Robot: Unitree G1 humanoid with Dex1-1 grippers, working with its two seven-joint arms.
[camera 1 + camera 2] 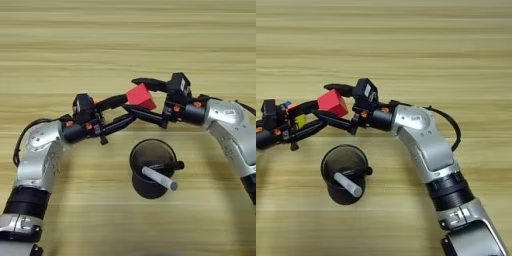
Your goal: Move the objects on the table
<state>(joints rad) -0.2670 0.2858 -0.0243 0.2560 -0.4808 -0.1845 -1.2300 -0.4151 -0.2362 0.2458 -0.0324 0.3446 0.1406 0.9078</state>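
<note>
A small red cube (141,96) is held above the table (125,35) between the two black fingers of my right gripper (130,93), one finger over it and one under it. My left gripper (130,108) reaches in from the left with its fingers spread; its upper fingertip lies against the cube's left side. Below them stands the black round cup (150,172). The grey-white marker (160,179) and the thin black pen (167,165) lean inside it. A blue-orange-yellow block (300,120) shows in part behind the left gripper's fingers.
Both forearms cross the middle of the table, the left from the lower left corner and the right from the right edge. Bare wood stretches across the far half.
</note>
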